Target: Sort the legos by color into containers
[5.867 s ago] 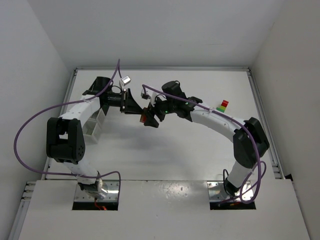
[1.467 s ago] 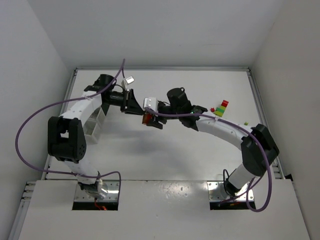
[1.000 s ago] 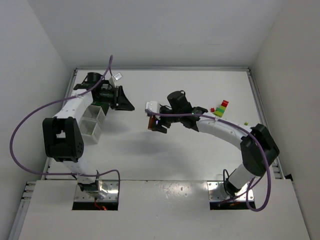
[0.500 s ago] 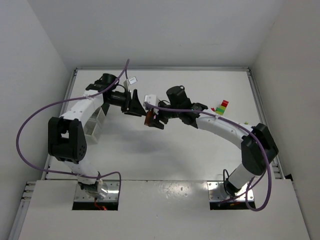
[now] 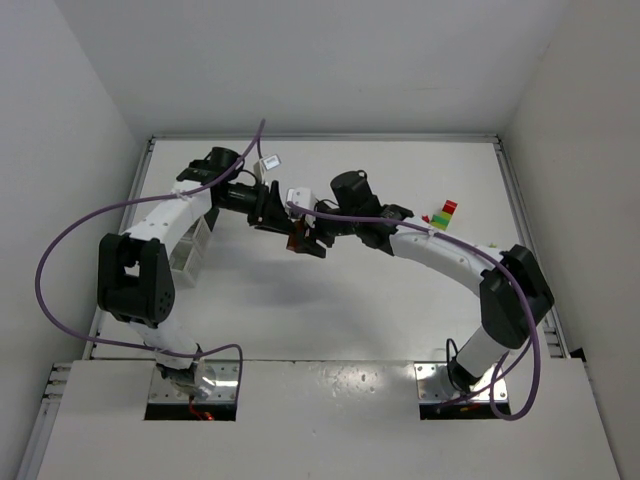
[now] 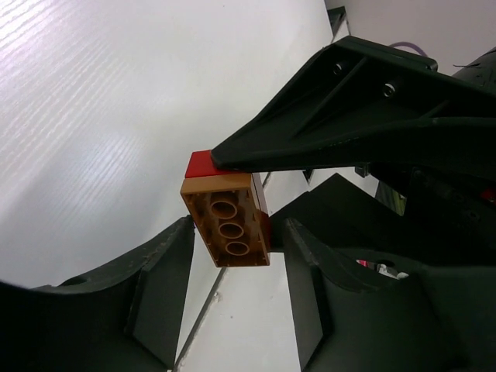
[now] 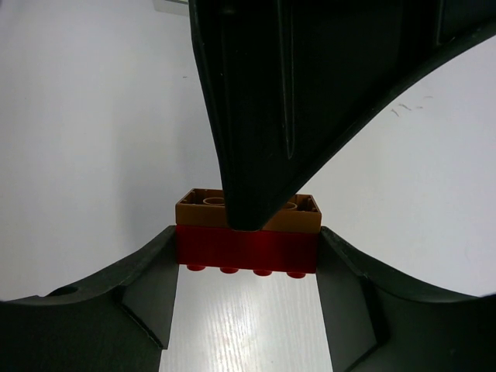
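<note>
Tabletop (image 5: 330, 310) white, walls (image 5: 320, 70) plain white

The white table (image 5: 330, 310) is taken in whole by the top camera, which is fixed above and behind the arm bases and tilted down toward the far edge. The left wrist camera is set close behind the left gripper (image 6: 238, 226) and pointed along its black fingers (image 6: 155, 302), high over the table top. The right wrist camera is set likewise behind the right gripper (image 7: 246, 234), facing the left one. One spot near the table's middle is shared by all three views: a stack of two plastic bricks (image 5: 297, 240), orange-brown on red.
</note>
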Tool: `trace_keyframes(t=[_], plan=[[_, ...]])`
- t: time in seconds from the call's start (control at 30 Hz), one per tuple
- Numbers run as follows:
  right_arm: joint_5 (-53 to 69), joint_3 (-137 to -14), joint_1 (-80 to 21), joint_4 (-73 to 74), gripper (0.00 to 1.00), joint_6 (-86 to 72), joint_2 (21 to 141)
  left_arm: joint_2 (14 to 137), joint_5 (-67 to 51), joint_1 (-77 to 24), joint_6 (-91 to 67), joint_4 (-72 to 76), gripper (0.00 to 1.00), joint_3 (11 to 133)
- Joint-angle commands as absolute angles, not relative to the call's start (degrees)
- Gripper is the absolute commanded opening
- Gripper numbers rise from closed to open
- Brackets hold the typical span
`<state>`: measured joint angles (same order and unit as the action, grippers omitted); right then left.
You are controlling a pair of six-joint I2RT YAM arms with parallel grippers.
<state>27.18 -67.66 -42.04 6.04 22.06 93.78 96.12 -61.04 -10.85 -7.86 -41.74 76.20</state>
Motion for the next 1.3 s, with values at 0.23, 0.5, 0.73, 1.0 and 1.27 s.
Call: trace_keyframes(t=[0.23, 0.5, 0.73, 1.0, 1.27], plan=[[27.9, -70.3, -42.5, 2.5, 0.0, 21.4, 93.7, 96.6, -62.9, -12.0, -7.6, -40.3, 0.55, 77.1], [27.9, -70.3, -42.5, 2.5, 0.0, 21.4, 93.7, 97.1, -62.9, -12.0, -7.6, -40.3, 0.53, 77.1], [27.4, -69.8, -42.5, 2.5, 0.0, 21.4, 93.7, 97.1, -62.9, -12.0, -7.0, -40.3, 0.26, 77.1], [25.8, -66.5, -42.5, 3.0, 0.0, 22.5, 92.6, 96.0, -62.9, -7.4, -6.5, -40.3, 0.06, 78.0], [24.5, -62.6, -41.9, 4.0, 0.0, 23.6, 91.5, 95.9, -62.9, -0.3, -6.5, -40.3, 0.0, 80.2]])
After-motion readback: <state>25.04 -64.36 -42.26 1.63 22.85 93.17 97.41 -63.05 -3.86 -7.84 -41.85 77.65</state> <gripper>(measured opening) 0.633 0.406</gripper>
